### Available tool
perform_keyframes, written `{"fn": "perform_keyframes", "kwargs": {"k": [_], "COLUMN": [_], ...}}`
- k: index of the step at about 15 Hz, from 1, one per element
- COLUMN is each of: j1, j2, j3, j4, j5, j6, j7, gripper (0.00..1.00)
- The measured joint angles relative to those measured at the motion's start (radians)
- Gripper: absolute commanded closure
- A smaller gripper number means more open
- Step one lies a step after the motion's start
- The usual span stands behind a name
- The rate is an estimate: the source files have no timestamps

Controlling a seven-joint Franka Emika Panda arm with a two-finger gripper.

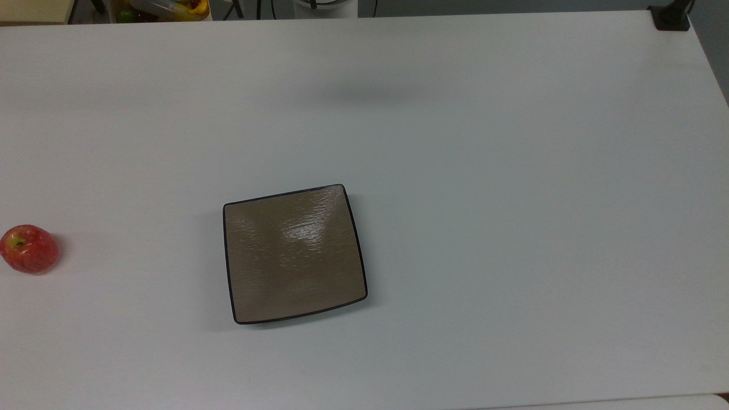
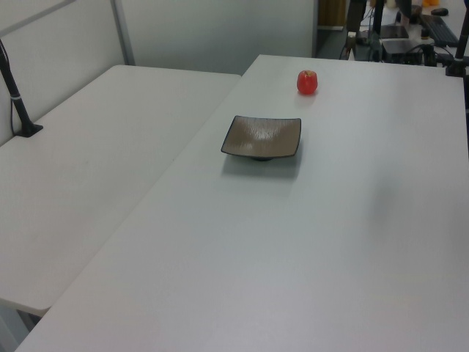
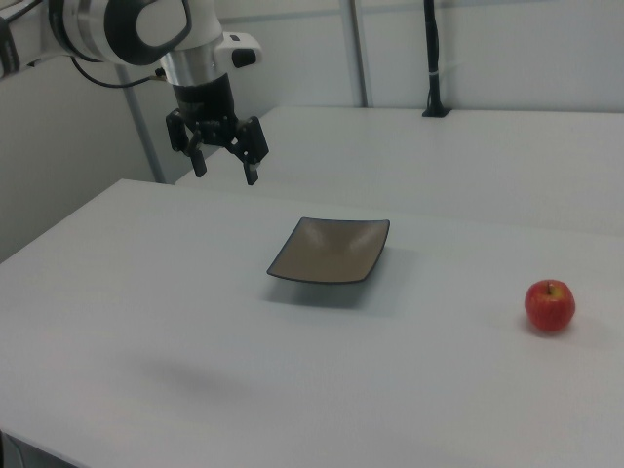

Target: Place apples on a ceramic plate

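Observation:
A small red apple [image 1: 28, 249] with a yellow-green stem hollow sits on the white table near the top view's left edge; it is also at the far end in the left view [image 2: 307, 82] and at the right view's right [image 3: 550, 305]. The square taupe-brown ceramic plate [image 1: 250, 273] with a thin black rim lies bare near the table's middle [image 2: 242, 143] [image 3: 302, 263]. My gripper [image 3: 223, 168] hangs open and holding nothing, high above the table, to the left of the plate in the right view and far from the apple.
A second white table [image 2: 88, 161] adjoins on the left view's left, with a black post [image 2: 18, 103] clamped on it. A black clamp [image 1: 671, 17] sits at the top view's far right corner. Clutter and a bin of coloured items [image 1: 165, 8] lie beyond the far edge.

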Motion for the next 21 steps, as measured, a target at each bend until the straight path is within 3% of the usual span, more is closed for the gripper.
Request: {"fn": "perform_keyframes", "kwargs": {"k": [16,21], "j1": [-0.002,-0.042], "j2": [0.019,0.087], "j3": [0.002,-0.001], "j4": [-0.005,-0.002], "j5": [-0.003,-0.040], "j6": [0.013,0.162], "j7": [0.000,-0.001], "gripper": [0.00,0.00]}}
